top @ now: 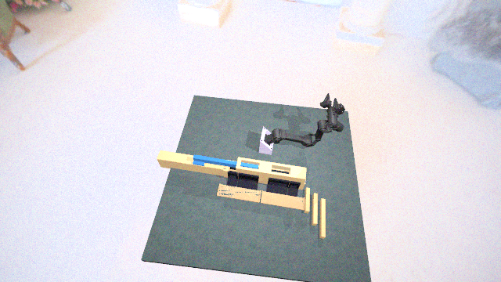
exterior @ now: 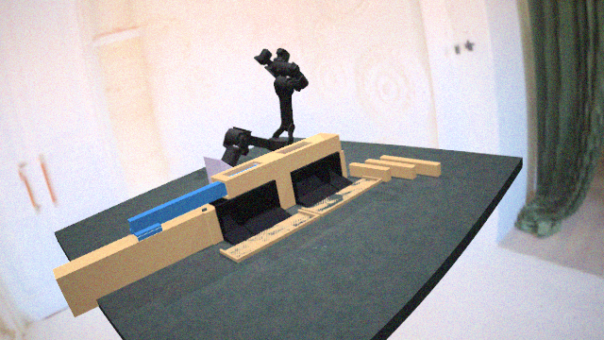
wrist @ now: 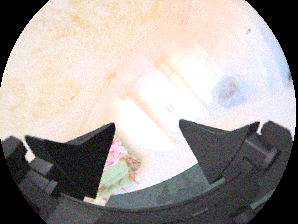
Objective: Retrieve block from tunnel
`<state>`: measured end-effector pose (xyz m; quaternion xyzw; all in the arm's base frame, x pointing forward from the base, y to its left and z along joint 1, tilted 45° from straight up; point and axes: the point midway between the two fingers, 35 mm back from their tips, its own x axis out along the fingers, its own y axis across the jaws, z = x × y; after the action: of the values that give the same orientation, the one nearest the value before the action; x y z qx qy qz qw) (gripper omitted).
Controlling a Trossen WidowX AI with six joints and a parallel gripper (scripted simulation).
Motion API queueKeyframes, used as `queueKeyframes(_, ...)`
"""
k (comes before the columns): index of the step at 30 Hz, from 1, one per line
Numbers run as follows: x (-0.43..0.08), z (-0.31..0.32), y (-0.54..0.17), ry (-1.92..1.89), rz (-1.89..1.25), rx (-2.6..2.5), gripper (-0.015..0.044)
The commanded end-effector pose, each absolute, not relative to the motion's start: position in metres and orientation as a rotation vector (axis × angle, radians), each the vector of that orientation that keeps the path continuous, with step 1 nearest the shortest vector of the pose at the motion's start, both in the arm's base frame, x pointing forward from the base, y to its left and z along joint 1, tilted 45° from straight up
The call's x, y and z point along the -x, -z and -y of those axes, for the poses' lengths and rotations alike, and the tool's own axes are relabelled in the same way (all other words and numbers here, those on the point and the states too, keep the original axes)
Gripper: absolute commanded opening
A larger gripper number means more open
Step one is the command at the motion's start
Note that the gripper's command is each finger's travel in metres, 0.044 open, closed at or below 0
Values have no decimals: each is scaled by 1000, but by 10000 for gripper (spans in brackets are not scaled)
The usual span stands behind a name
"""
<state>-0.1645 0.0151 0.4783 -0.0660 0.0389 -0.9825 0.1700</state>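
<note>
So the claw is hanging up high, well apart from the wood tunnel, fingers spread wide, nothing between them. The block isn't showing in any view, so I'm guessing it's sitting inside, but I can't tell which end. A blue bar is running into the tunnel's top and sticking out one end, next to a long wood beam that's poking past the table edge.

My worry: if that beam is the cage handle, a crooked pull could be jamming it, and pulling too far could be tipping it off. Coming in low, the arm could be clipping the tunnel or knocking the rods.
</note>
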Motion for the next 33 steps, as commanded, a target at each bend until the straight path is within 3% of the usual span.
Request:
queueKeyframes(1,164,-15,-478,2791,-110,188,426)
queueKeyframes(8,134,47,-512,2629,-282,529,440)
queueKeyframes(17,45,156,-525,2138,-468,938,440)
queueKeyframes(25,-59,229,-481,1577,-557,1068,440)
queueKeyframes(33,-160,253,-395,993,-615,980,440)
